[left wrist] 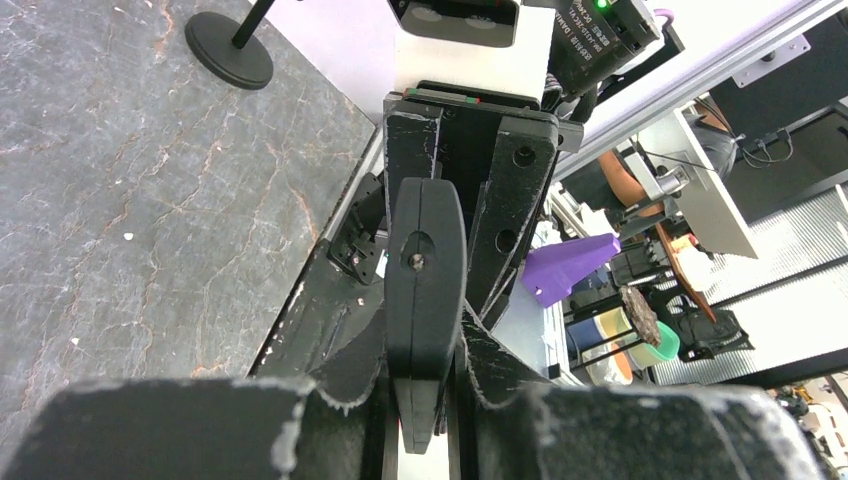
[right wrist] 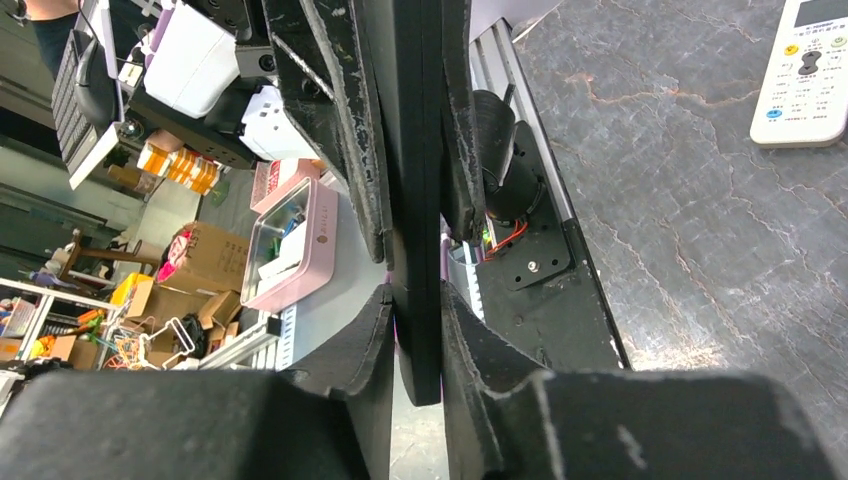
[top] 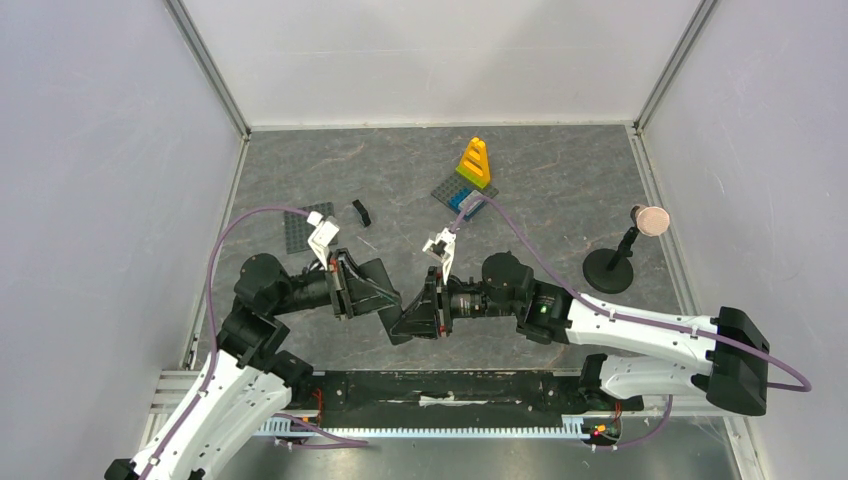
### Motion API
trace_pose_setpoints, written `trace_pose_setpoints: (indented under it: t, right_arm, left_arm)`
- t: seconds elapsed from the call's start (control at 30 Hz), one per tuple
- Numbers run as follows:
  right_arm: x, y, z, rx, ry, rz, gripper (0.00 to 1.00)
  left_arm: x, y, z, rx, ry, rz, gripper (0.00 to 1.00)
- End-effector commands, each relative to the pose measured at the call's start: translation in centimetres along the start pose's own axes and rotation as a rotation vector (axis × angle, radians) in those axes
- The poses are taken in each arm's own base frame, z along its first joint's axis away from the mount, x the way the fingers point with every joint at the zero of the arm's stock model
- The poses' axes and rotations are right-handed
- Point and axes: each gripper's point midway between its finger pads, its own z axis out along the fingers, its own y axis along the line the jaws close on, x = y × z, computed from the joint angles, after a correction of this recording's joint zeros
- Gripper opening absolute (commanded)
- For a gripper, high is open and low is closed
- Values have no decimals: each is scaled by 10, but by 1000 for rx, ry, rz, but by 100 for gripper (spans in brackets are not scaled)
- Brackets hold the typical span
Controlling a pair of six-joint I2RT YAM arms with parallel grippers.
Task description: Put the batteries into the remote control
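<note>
With your left hand [left wrist: 425, 390] and right hand [right wrist: 415, 340] both pinching the flat black piece [left wrist: 425, 270], you seem mid-handover; next, loosen one hand.

table [right wrist: 700, 200] looks matt veined stone; remote control [right wrist: 805, 70] smooth white plastic; slab [left wrist: 425, 270] matt black plastic.

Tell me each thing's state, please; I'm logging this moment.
Left tool: shut on the black slab.
Right tool: shut on the same slab.
Black slab: held between both tools.
White remote: lying buttons-up on the table, untouched.
Yellow brick: standing on a studded plate.
Stand: upright.
</note>
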Motion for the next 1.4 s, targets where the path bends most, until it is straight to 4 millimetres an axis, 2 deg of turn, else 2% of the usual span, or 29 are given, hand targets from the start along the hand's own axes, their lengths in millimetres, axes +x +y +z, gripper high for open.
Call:
trace_pose_setpoints:
  t: [0.0,0.1,0.13,0.2,0.3,0.33,0.4,0.43,0.5,0.57,0.67,0.9,1.17,1.37]
  right_arm:
    - [-14,-24,1,110,-79,8,18]
    - [-15,-27,1,133,-82,12,15]
    - [-15,-29,0,145,-84,14,14]
    - [-17,-33,-1,175,-91,10,12]
    - [-23,-47,-6,265,-114,-4,11]
    - [-25,-55,-9,312,-119,-16,11]
    - [-26,-77,-15,440,-106,-44,11]
    - [-23,-93,-20,529,-88,-61,11]
    - [-21,-124,-29,697,-64,-101,11]
    - [-16,-149,-32,818,-25,-133,10]
    - [-4,-177,-20,923,41,-171,9]
    - [4,-227,9,1176,138,-284,9]
    - [10,-260,44,1297,236,-383,10]
    - [22,-281,57,1362,298,-445,12]
  left_arm:
    - [0,-13,-3,39,5,44,18]
    - [-2,-8,-4,9,-12,42,37]
    - [-2,-5,-4,-8,-18,39,50]
    - [-6,2,-5,-68,-38,40,66]
    - [-12,30,-16,-281,-81,19,69]
    - [-18,46,-24,-398,-115,7,70]
    - [-25,81,-53,-675,-187,-42,71]
    - [-27,98,-75,-843,-234,-78,72]
    - [-27,116,-112,-1075,-296,-125,73]
    - [-27,117,-129,-1164,-316,-143,73]
    - [-30,109,-131,-1145,-337,-141,73]
    - [-33,94,-138,-1124,-382,-161,74]
    - [-18,89,-144,-1150,-335,-225,75]
    - [-6,91,-147,-1183,-307,-286,75]
